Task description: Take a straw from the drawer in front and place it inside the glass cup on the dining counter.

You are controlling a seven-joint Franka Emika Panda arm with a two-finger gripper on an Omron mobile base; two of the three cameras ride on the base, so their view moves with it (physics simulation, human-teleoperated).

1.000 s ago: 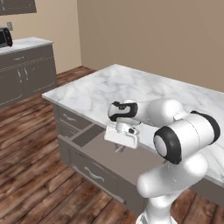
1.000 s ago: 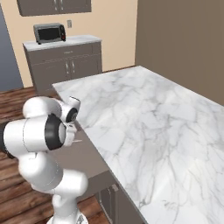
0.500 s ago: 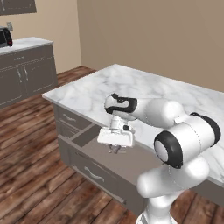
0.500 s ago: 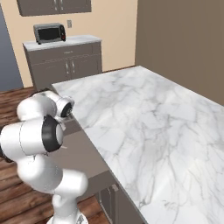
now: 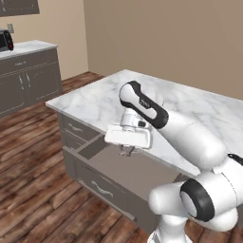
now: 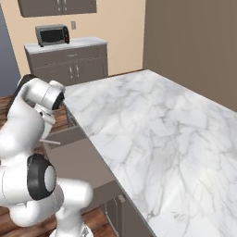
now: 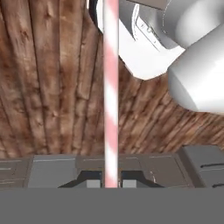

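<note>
White marble of the dining counter (image 5: 118, 102) lies beyond and beside my gripper (image 5: 127, 151), its open drawer (image 5: 121, 173) gaping just beneath. My jaws are pinched tight on the straw (image 7: 111, 92) — pink-and-white striped, jutting straight out past my fingertips (image 7: 131, 178), and showing in the right base view as a thin stick beside my wrist. I'd lift clear of the drawer wall first, keeping the hold firm and the straw steady — then swing over the marble. I can't place the glass cup.
</note>
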